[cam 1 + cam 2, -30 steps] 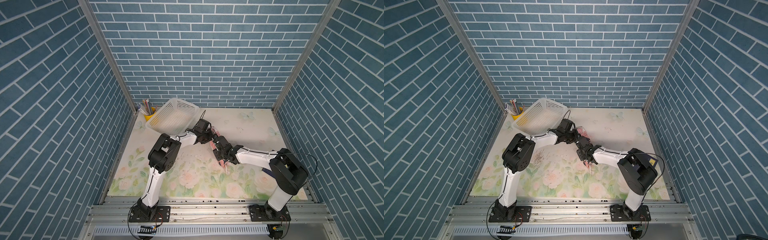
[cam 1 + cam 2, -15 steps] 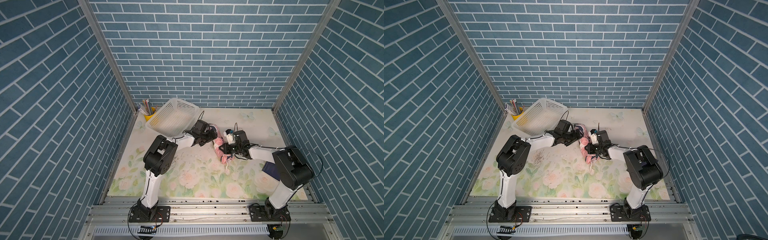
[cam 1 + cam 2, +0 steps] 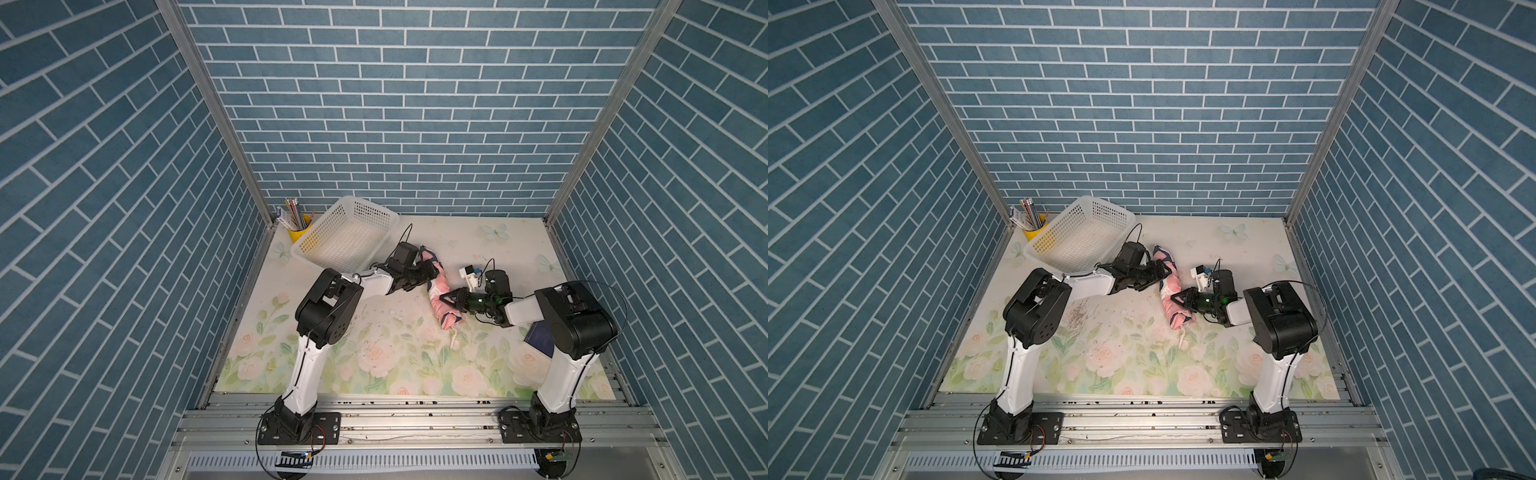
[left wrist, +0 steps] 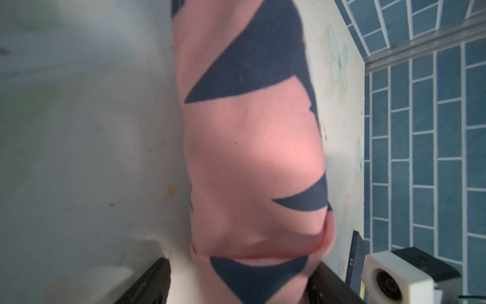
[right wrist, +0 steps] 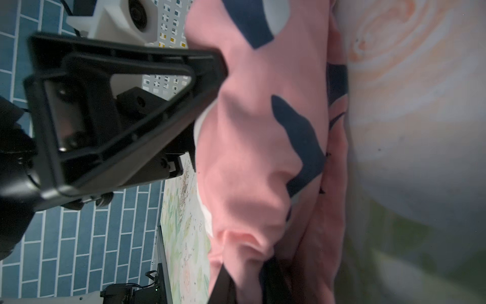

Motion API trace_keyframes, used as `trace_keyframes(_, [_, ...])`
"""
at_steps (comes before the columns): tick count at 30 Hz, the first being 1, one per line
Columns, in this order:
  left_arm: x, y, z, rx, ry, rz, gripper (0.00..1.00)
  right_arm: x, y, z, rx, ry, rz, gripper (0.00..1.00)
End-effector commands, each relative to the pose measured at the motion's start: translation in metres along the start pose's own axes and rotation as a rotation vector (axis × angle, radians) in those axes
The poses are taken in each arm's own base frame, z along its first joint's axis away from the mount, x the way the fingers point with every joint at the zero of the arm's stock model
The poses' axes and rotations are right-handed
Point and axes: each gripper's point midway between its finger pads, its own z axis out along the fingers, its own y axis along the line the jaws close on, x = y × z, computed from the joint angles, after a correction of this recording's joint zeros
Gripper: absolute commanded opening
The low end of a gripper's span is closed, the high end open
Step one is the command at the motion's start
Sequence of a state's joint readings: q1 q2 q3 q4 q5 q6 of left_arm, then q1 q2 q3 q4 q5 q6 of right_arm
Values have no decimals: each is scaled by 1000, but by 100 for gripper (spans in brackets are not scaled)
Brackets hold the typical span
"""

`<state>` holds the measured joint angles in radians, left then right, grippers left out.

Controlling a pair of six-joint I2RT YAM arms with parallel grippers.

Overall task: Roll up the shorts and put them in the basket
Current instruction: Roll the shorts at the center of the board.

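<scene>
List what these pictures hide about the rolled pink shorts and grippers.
Inner layers of the salmon-pink shark-print fabric shorts: under the outer wrap, every view.
Fingers of the left gripper: mostly cut off at left wrist view's edge.
Fingers of the right gripper: partly hidden by fabric, right wrist view.
Dark blue object: mostly behind right arm, top views.

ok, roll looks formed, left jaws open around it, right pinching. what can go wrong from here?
1. The left gripper stands open around the far end of the shorts. With nothing clamping that end, the roll may loosen.
2. The right gripper seems to pinch just a fold near the other end, so pulling away could drag or unwind the roll.
3. The drawstring trails loose beyond the roll and could snag a finger.
</scene>
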<state>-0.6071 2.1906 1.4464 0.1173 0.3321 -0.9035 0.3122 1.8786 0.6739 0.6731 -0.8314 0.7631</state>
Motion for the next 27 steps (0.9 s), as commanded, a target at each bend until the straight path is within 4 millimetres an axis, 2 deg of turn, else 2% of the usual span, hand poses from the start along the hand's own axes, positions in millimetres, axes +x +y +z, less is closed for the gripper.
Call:
trace_keyframes(1, [-1,1,11,-14,6,4,71,26,-9,2,-14,82,113,14])
trace_keyframes(3, [-1,6,14,-29,9,-4,51,26,-9,2,-8,87,110,19])
trace_keyframes(7, [1,10,14,-48,18,4,20,23,-9,-3,56,102,65,40])
trace_keyframes(9, [2,13,13,-59,20,13,15,14,-3,-12,80,84,33,47])
trace_keyframes(13, [4,15,11,-65,26,21,14,-15,0,-43,176,0,-27,59])
trace_keyframes(15, [6,17,10,-66,31,20,14,-25,-1,-50,213,-16,-57,66])
trace_keyframes(17, [9,19,9,-69,36,27,13,-33,-2,-49,225,-7,-72,69])
trace_keyframes(19, [10,21,8,-70,40,30,12,-43,-6,-44,232,-8,-81,100])
trace_keyframes(23, [16,28,4,-79,54,38,7,-57,-18,-32,248,-20,-77,100])
trace_keyframes(27, [26,42,-3,-79,60,32,6,-57,-28,-18,231,8,-59,98])
